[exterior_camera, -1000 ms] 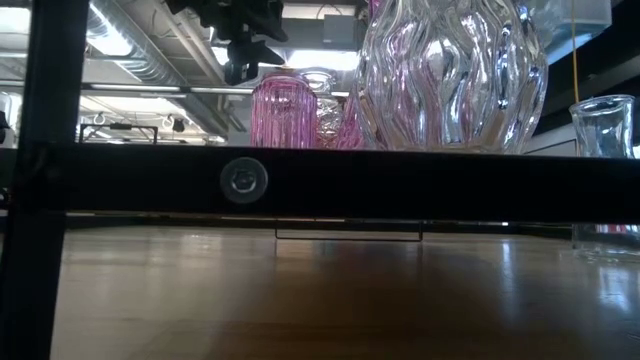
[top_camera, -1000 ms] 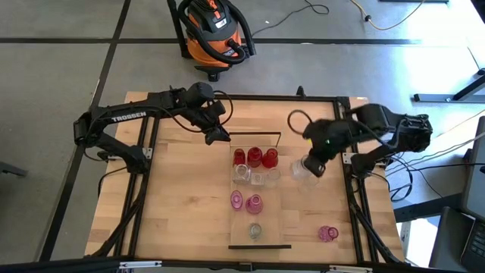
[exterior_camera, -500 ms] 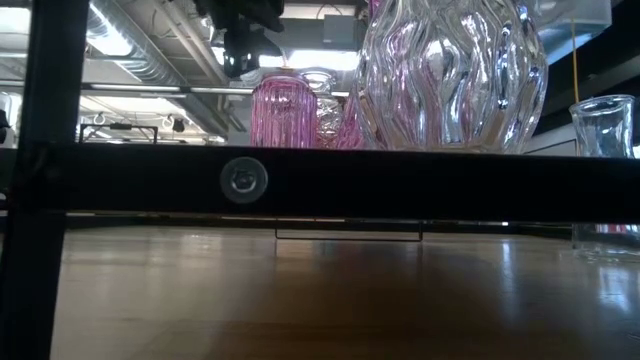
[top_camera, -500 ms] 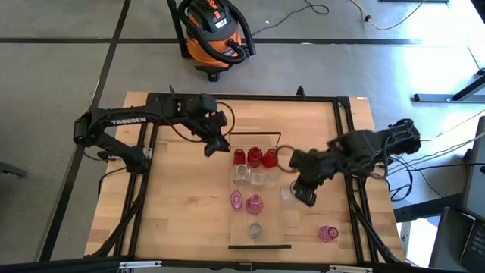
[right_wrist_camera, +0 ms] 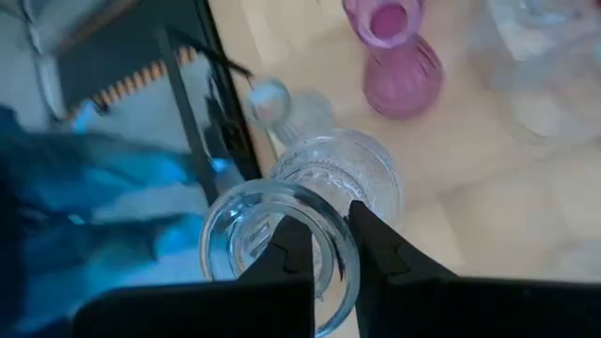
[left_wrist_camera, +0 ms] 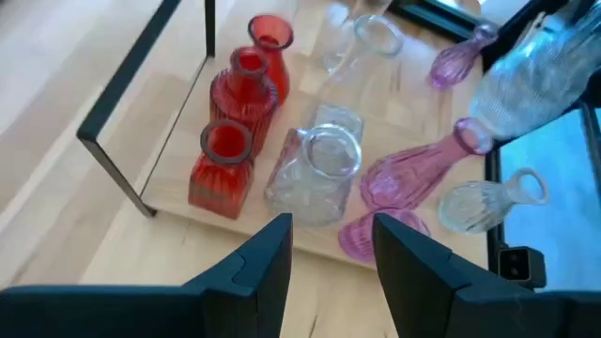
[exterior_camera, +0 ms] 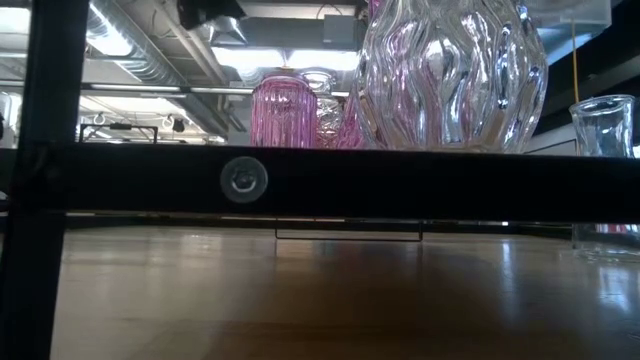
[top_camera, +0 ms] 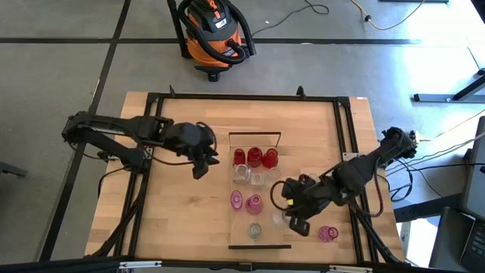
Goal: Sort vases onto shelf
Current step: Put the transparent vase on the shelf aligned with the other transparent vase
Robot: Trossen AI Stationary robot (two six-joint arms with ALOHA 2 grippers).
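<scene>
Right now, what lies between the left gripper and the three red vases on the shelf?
High view: only bare tabletop and the shelf's left edge separate the left gripper from the red vases.

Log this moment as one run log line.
left pincer: open, empty, left of shelf | right pincer: shut on clear vase rim, near shelf's right edge

table [top_camera: 174, 212]: shelf [top_camera: 258, 189], pink vase [top_camera: 327, 233] | shelf: red [top_camera: 255, 157], clear, pink vases
</scene>
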